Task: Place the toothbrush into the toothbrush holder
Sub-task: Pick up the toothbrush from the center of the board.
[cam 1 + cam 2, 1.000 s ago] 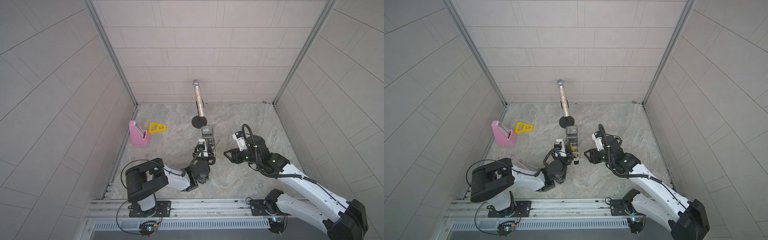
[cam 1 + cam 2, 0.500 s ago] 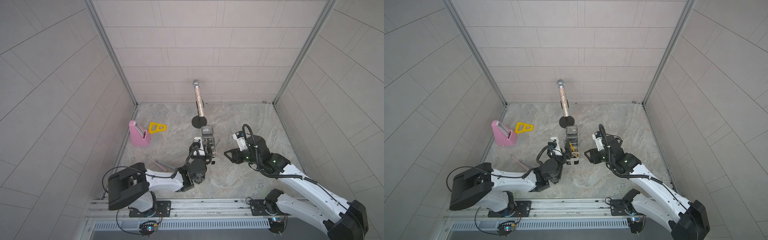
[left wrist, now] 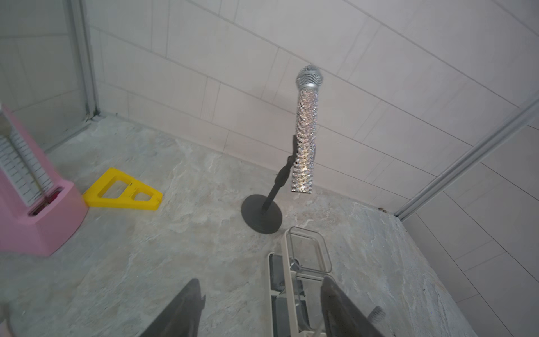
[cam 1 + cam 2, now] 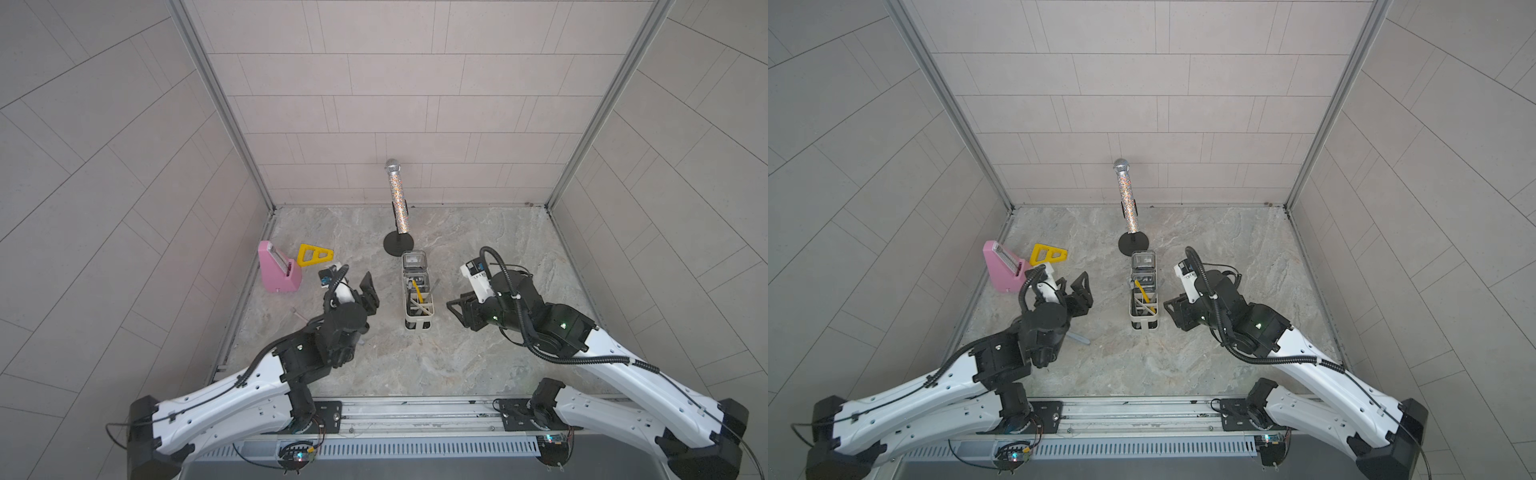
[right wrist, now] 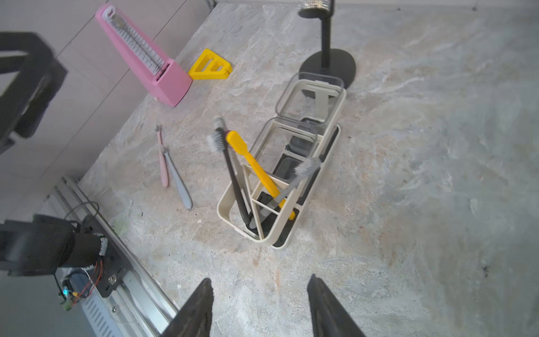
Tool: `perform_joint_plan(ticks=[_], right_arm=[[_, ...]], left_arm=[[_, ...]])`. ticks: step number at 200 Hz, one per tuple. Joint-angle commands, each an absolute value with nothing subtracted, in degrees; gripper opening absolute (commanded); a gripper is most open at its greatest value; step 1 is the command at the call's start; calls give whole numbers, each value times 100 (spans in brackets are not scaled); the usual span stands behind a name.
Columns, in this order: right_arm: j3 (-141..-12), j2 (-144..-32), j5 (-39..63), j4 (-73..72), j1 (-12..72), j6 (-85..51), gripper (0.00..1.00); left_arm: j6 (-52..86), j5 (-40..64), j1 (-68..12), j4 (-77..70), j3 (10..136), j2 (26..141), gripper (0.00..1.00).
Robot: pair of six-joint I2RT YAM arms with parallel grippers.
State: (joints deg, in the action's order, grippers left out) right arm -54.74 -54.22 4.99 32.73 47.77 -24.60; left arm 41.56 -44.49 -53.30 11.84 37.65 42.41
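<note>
Your left claw [image 4: 370, 293] had backed off the holder [image 4: 419, 323], spread and empty, your right claw [image 5: 260, 279] spread near it, while the pink toothbrush [image 5: 162, 159], probably light, stiff and slick, lay flat behind the left claw, best pinched mid-handle.

On the marbled counter [image 4: 457, 232], a pink wedge-shaped block [image 4: 277, 270] and a yellow triangle [image 4: 313, 254] sit near the left pincer [image 4: 371, 293], off to its left. A glittery microphone [image 4: 397, 195] rises from a black stand [image 4: 398, 243] farther ahead, to its right.
</note>
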Motion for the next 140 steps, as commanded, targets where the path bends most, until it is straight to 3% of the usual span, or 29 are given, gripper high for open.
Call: perform_joint_plan(ticks=[1,31,60,98,140], right_arm=[[-6034,-6004,-399,3748,5598,-2102,55],[-6730,-7035,-314,3629,6426,-2012,56],[-7560,-8162,-234,3737,6957,-1826,57],[-8525,-9643,188,3961,7088,-1655,57],[-9682,-11141,506,4397,7065,-1320,58]], left_arm=[[5128,-2875,-4150,3008,3631,3857,70],[4978,-880,-2149,3067,3464,3936,71],[5005,564,-880,2554,3217,4405,72],[4925,1298,309,2368,3011,4570,72],[4708,1437,949,2728,2895,4187,71]])
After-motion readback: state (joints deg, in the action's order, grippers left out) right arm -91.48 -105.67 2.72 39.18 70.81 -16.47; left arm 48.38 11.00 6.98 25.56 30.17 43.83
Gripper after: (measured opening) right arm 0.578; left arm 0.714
